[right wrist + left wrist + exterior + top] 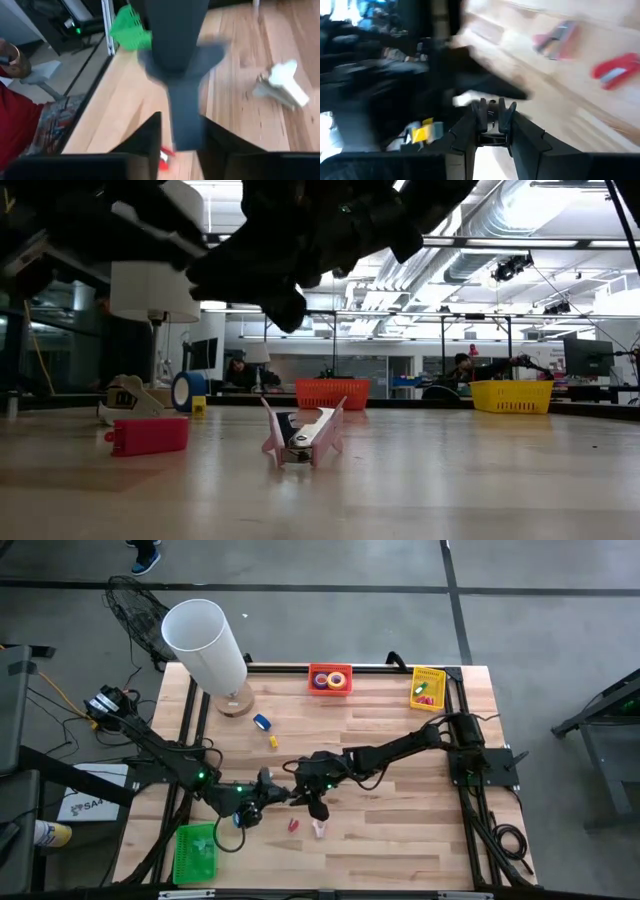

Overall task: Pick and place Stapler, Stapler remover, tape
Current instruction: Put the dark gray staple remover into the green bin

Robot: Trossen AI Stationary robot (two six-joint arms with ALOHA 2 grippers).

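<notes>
Dark angular fingers [492,112] pinch a flat grey stapler [181,60].

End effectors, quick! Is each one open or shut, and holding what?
Left end effector: nearly shut, holding something.
Right end effector: slightly open; whether it is moving or holding anything cannot be told.

Both arms [400,750] are matte black, chunky jointed segments, with little green lights glowing on the left arm [200,777] and black cables trailing off the bases.
</notes>
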